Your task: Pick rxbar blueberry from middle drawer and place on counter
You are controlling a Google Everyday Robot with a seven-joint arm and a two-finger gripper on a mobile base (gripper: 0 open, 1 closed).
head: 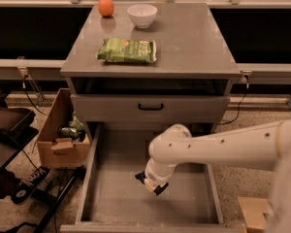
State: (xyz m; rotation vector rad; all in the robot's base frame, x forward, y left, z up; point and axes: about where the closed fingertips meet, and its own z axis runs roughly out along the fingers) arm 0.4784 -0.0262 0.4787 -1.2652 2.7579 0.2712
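The middle drawer (99,178) is pulled open below the cabinet, showing its plain grey floor. My gripper (153,182) hangs at the end of the white arm, reaching in from the right over the middle of the drawer floor. It is shut on the rxbar blueberry (141,177), whose dark blue ends stick out on both sides of the gripper. The bar hangs well above the floor. The counter (189,38) is the grey cabinet top behind it.
On the counter lie a green chip bag (127,50), a white bowl (142,15) and an orange (105,7). The shut upper drawer with its black handle (151,107) is right behind the arm. A cardboard box (62,137) stands left of the drawer.
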